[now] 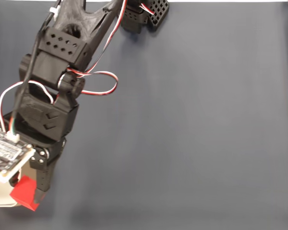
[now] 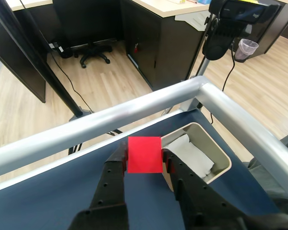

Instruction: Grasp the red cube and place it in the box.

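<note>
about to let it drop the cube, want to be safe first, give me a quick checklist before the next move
1. Red cube clamped between the gripper fingers: ok, both fingers press its sides in the wrist view.
2. Cube lifted off the table: ok, it hangs above the blue surface.
3. Box upright and open: ok, white interior showing.
4. Cube directly above the box opening: not ok; in the wrist view the box lies to the right of the cube.
5. Box interior free for the cube: cannot tell, something white lies inside.
6. Height above the box rim: cannot tell.
</note>
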You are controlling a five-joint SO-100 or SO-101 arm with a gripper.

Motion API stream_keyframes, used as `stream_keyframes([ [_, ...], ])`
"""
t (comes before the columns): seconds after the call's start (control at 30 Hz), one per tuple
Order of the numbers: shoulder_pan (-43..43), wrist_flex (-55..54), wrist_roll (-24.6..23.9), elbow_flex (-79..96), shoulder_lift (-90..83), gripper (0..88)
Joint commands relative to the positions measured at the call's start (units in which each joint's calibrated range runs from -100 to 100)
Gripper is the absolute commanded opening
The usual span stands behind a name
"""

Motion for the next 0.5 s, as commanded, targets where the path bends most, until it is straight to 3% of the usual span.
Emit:
stream_keyframes([
  [0.0, 1.76, 0.21, -0.2, -3.59, -0.51, 3.2],
  [0.47, 4.67, -0.11, -0.1, -6.87, 3.13, 3.2],
])
